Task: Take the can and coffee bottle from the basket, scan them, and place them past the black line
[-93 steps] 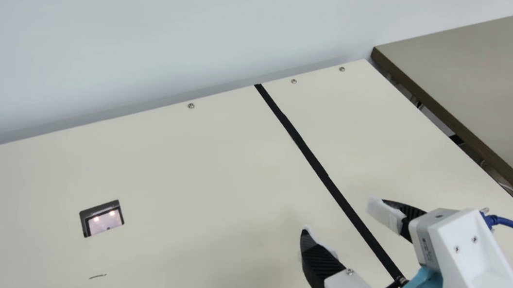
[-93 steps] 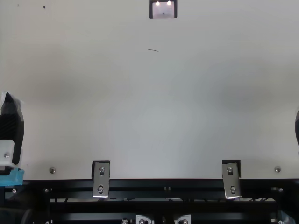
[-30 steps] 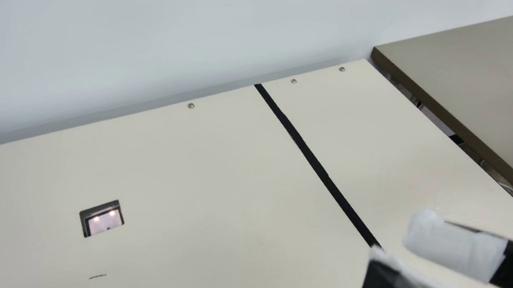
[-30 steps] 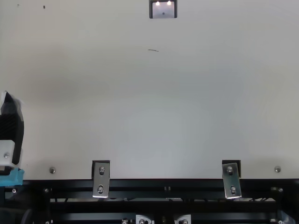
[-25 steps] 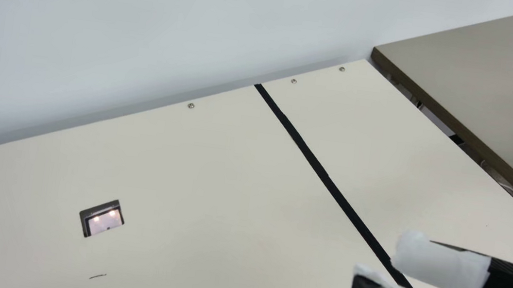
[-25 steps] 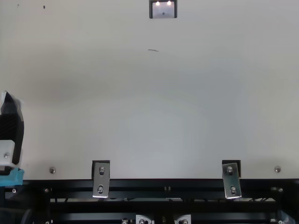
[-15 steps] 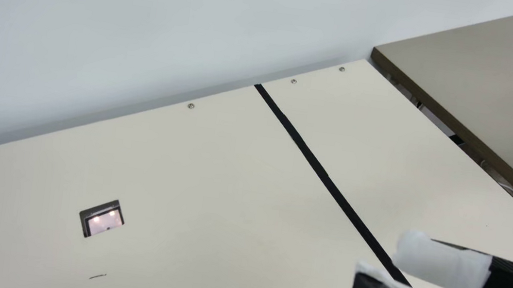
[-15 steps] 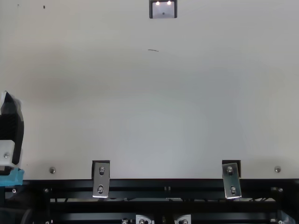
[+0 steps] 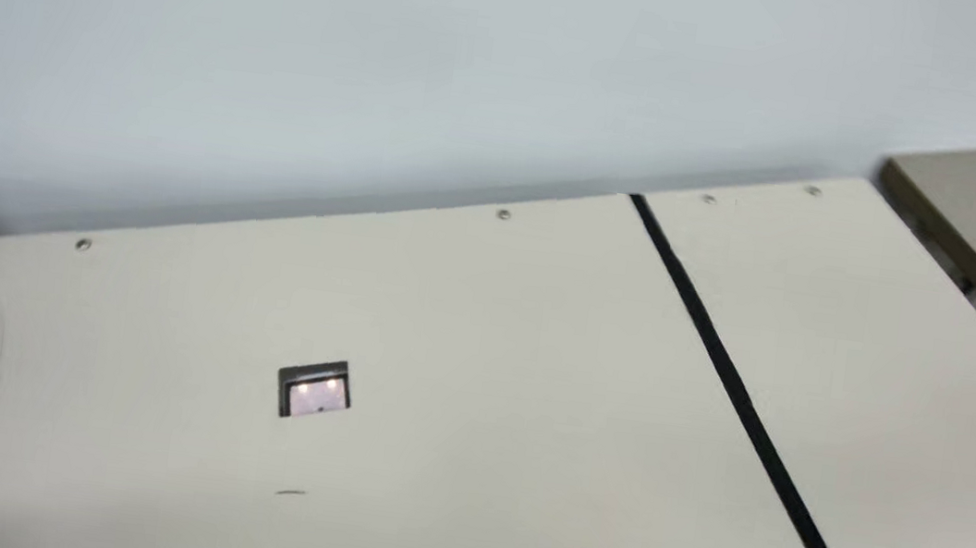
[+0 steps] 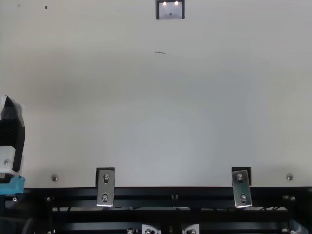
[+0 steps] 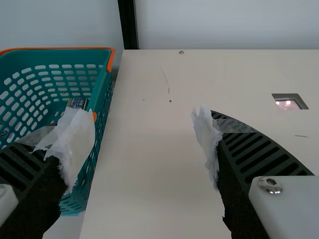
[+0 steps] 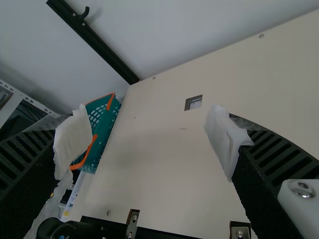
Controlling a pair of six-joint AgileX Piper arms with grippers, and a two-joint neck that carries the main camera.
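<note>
Step in hand, as judged: pick the first item out of the basket (image 11: 104, 99) with the left arm. The basket stands at the robot's left end of the worktop (image 9: 533, 363), beside its edge. A printed item (image 11: 77, 103) lies inside, partly behind a finger; whether it is the can or the coffee bottle cannot be told.

1. Check the end effectors. The left end effector (image 11: 142, 117) has its fingers spread with nothing between them. The right end effector (image 12: 145, 114) is likewise spread and without a load.
2. Move the left end effector over the basket's mouth before lowering. A low approach from the worktop side is likely to strike the rim or push the basket.
3. Align one finger on each side of the item. Descend straight, with clearance from the mesh wall; the loose white wrapping (image 11: 75, 139) could snag in its holes.
4. Close on the item's middle with moderate force. A can may dent, and a smooth bottle may turn or slip if gripped off-centre.
5. Lift clear of the rim before travelling to the scanner window (image 9: 317, 397). Present the printed code to the glass.
6. Reserve the area past the black line (image 9: 746, 413) for scanned items.
</note>
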